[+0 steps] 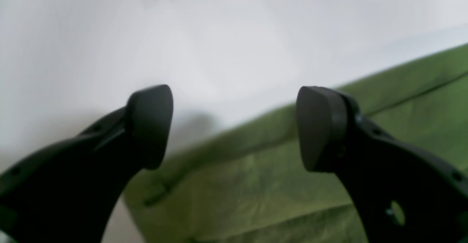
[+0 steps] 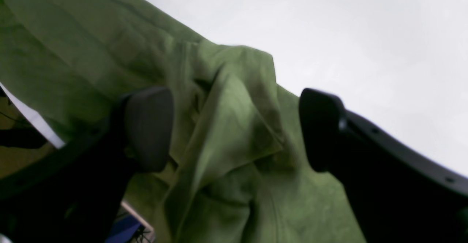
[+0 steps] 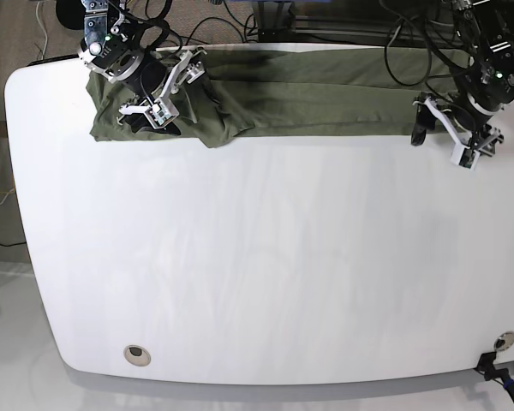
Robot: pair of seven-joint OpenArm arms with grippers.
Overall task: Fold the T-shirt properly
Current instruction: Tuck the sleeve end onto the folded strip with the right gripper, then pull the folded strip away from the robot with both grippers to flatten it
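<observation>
White bench (image 3: 257,257) fills most of the base view, bare across its middle. T-shirt (image 3: 308,98) lies as a long olive band along the far edge, bunched at my right-hand end, flatter toward my left. Right pincer (image 2: 234,129) hangs released over that crumpled fold, jaws apart, nothing gripped. Left pincer (image 1: 234,126) is likewise spread at the garment's other end, straddling its hem line. I judge this a re-grasp stage: next move calls for both pincers to close on fabric edges before drawing the cloth over.
</observation>
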